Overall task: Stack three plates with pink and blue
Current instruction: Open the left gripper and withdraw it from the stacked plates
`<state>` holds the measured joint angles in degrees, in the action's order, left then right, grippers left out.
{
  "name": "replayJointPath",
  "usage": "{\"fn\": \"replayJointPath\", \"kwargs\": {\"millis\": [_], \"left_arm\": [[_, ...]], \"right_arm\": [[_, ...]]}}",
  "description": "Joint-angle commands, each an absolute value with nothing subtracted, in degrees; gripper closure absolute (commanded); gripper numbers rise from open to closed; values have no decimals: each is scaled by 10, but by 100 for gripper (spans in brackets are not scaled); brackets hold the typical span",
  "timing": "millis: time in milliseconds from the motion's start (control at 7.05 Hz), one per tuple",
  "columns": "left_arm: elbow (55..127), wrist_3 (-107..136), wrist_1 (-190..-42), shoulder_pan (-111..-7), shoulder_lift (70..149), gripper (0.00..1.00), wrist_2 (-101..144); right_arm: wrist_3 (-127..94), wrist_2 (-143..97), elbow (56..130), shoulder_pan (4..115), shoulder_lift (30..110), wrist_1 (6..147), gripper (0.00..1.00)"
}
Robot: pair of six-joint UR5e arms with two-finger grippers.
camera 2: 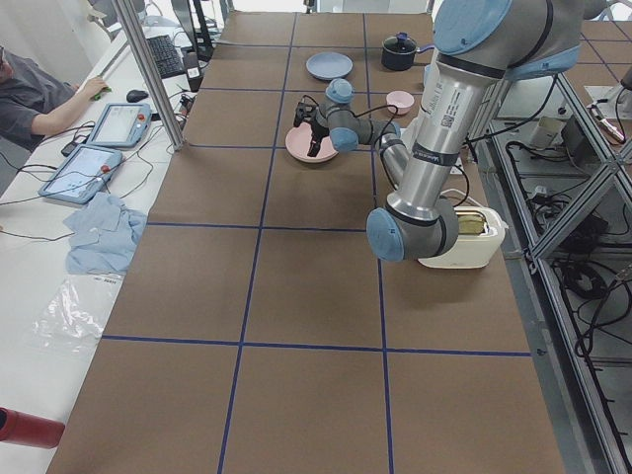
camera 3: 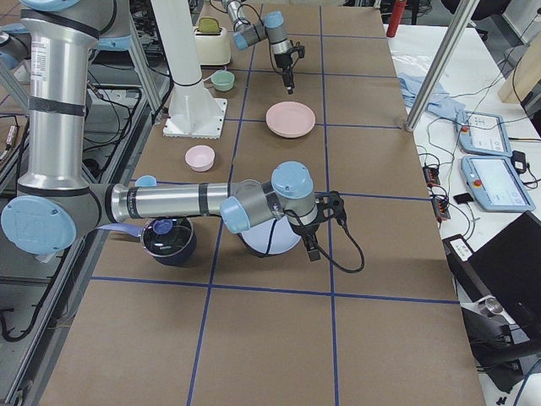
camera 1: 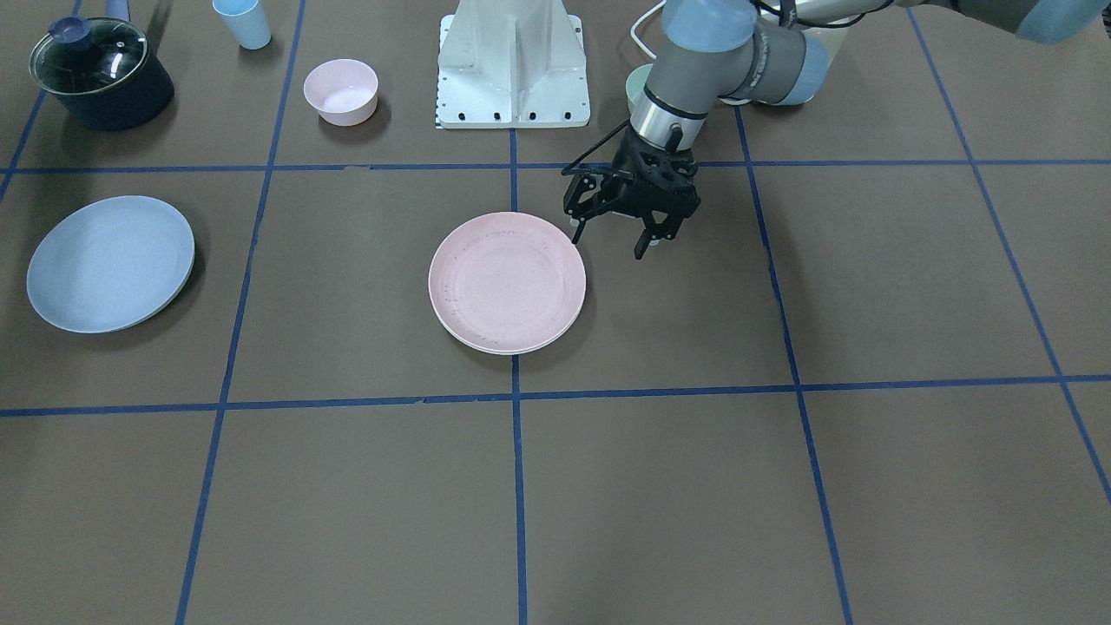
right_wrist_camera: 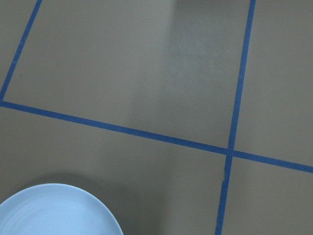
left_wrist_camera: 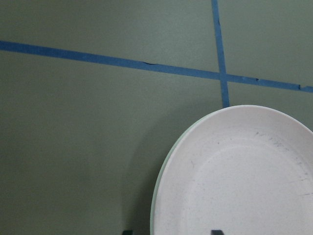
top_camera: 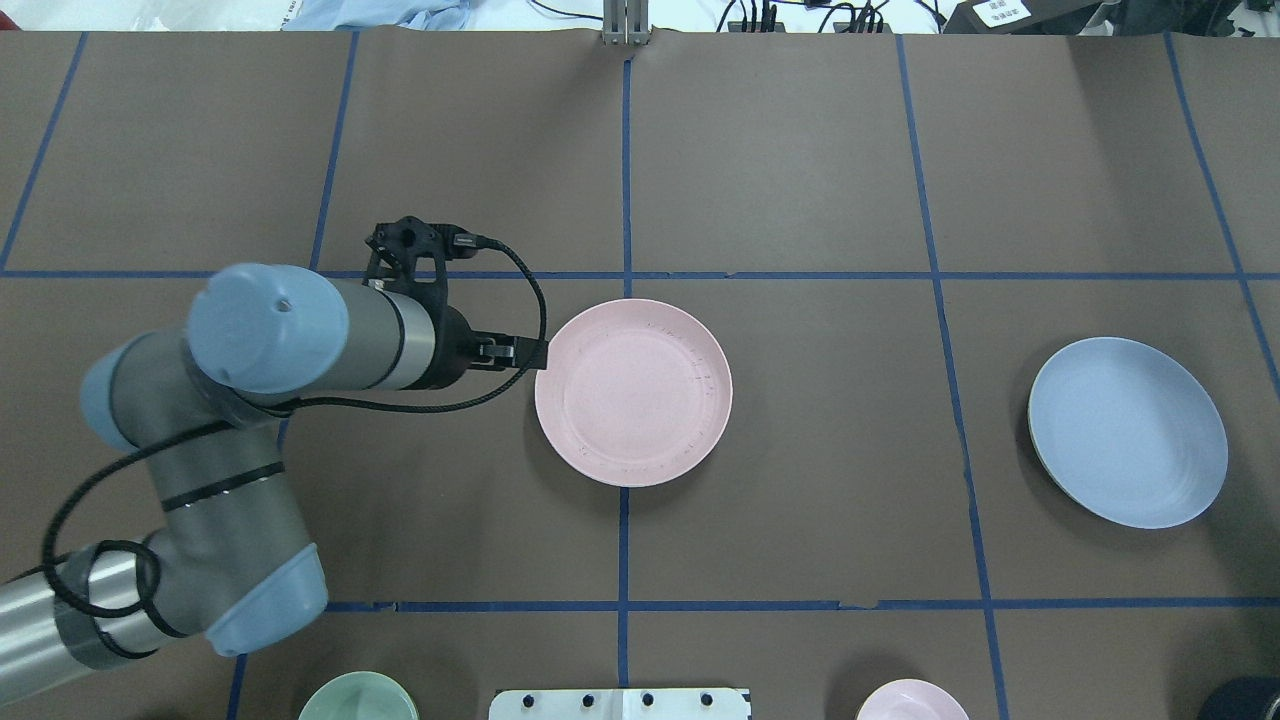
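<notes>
The light pink plate [camera 1: 507,282] lies near the table's middle, and it also shows in the overhead view [top_camera: 632,392]. A pale cream rim [camera 1: 521,351] shows under it, so it rests on the cream plate. My left gripper [camera 1: 609,243] is open and empty, right at the pink plate's edge on the robot's left. In the left wrist view its fingertips straddle that plate's rim [left_wrist_camera: 155,205]. The light blue plate [camera 1: 110,262] lies alone far to the robot's right. My right gripper [camera 3: 308,245] shows best in the exterior right view, beside the blue plate [camera 3: 270,241]; I cannot tell whether it is open.
A dark pot with a glass lid [camera 1: 100,74], a blue cup [camera 1: 243,22] and a small pink bowl [camera 1: 341,91] stand near the robot's base [camera 1: 514,65]. A small green bowl [top_camera: 358,700] sits on the left arm's side. A toaster [camera 2: 464,237] stands by the table's edge.
</notes>
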<state>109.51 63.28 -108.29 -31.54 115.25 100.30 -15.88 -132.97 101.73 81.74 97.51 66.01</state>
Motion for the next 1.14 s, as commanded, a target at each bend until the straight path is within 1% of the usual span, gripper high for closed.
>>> {"fn": "replayJointPath", "kwargs": {"millis": [0,284,426,568,709,993], "left_arm": [[1188,464,-977,-401,1116,0,1082],[1191,319,-976,-479,1059,0,1129],[1193,302,-977,-495,1048,0,1138],[1200,301,-977,-496,1046,0,1140],[1201,305,-977,-496,1045,0,1140],[1219,308,-976,-496,1032,0,1140]], "right_arm": [[-333,-1285,1017,749,1020,520,0],[-384,-1228,1017,690,1083,435,1],[-402,-1228,1015,681,1106,403,6],[-454,-1223,1013,655,1112,382,15],[-487,-1190,1012,613,1113,369,21],[-518,-1140,992,542,1113,335,21]]}}
